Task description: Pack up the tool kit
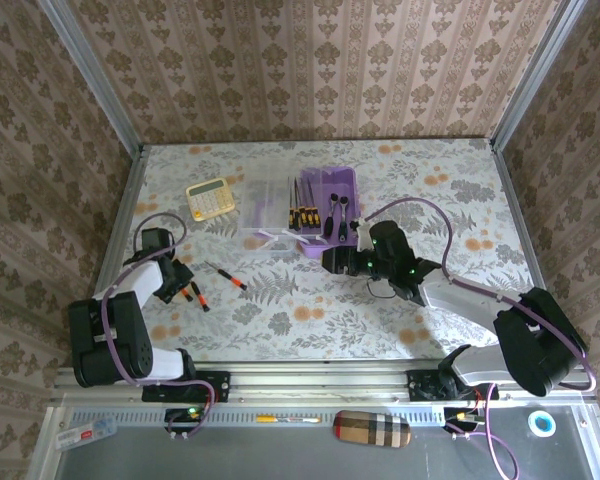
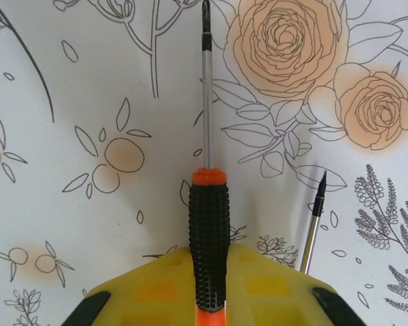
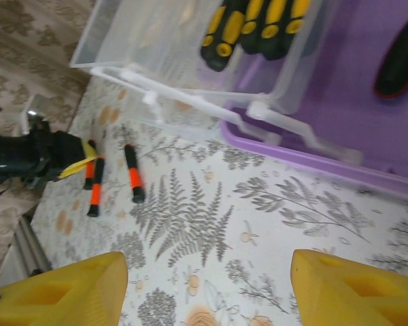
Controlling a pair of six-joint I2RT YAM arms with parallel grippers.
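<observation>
Gripping a screwdriver w/ the L pincer: yellow fingers shut on both sides of its bumpy black handle. Orange ring at the top of the handle, thin metal rod pointing away from the pincer, flat over the flowery worktop. Just to the R of it, the rod of a 2nd screwdriver, lying on the worktop, not touching. From above, all this low down at the L side of the worktop. A bit further R, on its own, a 3rd screwdriver, black and orange too.

Holding nothing w/ the R pincer: its yellow fingers wide apart, only leafy worktop btw them. Hanging over the middle of the worktop, just in front of the purple box. Box open, w/ the clear lid folded out to its L side. A row of black-and-yellow handles side by side where box and lid meet; can't tell which half. Further R, inside the purple part, a dark tool w/ a red edge; can't tell what kind. From above, box at the back middle of the worktop. L of the lid, apart from it, a yellow calculator.
</observation>
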